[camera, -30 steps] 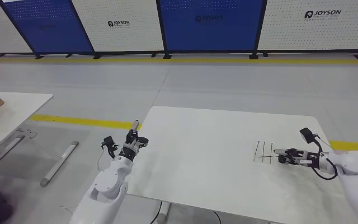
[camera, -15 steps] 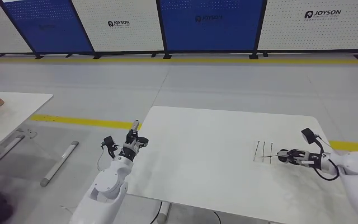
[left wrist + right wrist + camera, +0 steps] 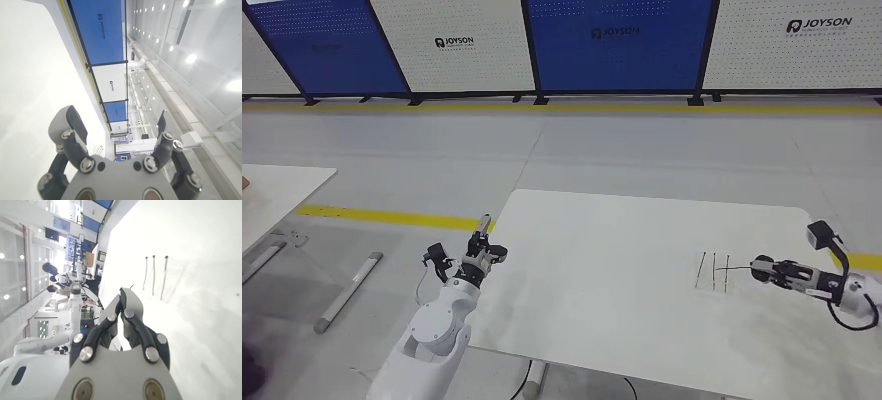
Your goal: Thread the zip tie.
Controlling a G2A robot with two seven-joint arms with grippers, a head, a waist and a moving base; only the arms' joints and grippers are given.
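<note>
Pickup seems done: the right hand (image 3: 120, 293) pinches what looks like a zip tie (image 3: 131, 286); next the spread left hand (image 3: 119, 115), far left, must come to thread it

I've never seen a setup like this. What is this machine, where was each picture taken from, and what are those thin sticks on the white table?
This is a robot with two arms, and each arm ends in a pincer for grasping. One picture comes from a camera above the arms, looking down on the white table. The other two come from small cameras on the wrists, each looking out past its own pincer. The left pincer is at the table's edge, open and holding nothing. The right pincer is shut on a thin dark strip, which seems to be a zip tie. Three more zip ties lie side by side on the table just ahead of it. Those are the thin sticks you noticed.
</note>
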